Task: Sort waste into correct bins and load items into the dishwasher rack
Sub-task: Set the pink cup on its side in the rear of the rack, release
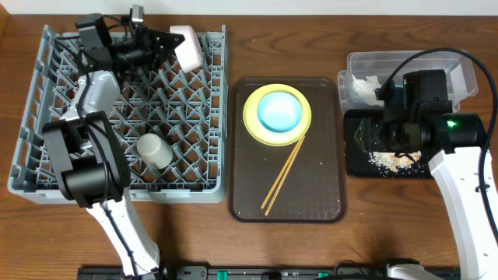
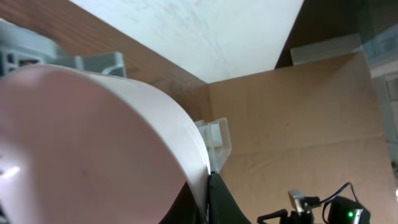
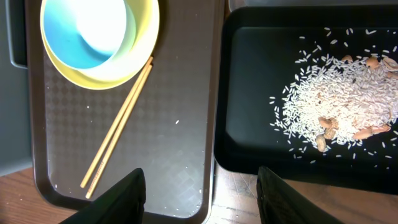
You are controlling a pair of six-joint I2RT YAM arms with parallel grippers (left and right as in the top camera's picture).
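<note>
"Chopsticks (image 1: 284, 177) look like the next pick. Which way do they lie from the right gripper (image 3: 202, 186)?"

"To its left, on the brown tray (image 1: 319, 187). Their long axis slants from near-left to far-right, with the far tips beside the yellow plate (image 1: 253, 124). That gripper hangs over the black tray (image 3: 249, 149) with its fingers apart and nothing between them. It is probably the nearer arm."

"And the left gripper (image 1: 173, 43)?"

"Pinched on the rim of the white bowl (image 1: 187, 45), at the far right corner of the dishwasher rack (image 1: 39, 117). The bowl does not look seated among the pegs yet."

"Count?"

"Two chopsticks. One plate, with one light blue bowl (image 1: 278, 110) sitting in it. One white bowl, and one white cup (image 1: 153, 149) already in the rack. Two bins at the right: the clear tub (image 1: 467, 78) holding tissue (image 1: 362, 87), and the black tray holding rice scraps (image 3: 339, 102)."
</note>
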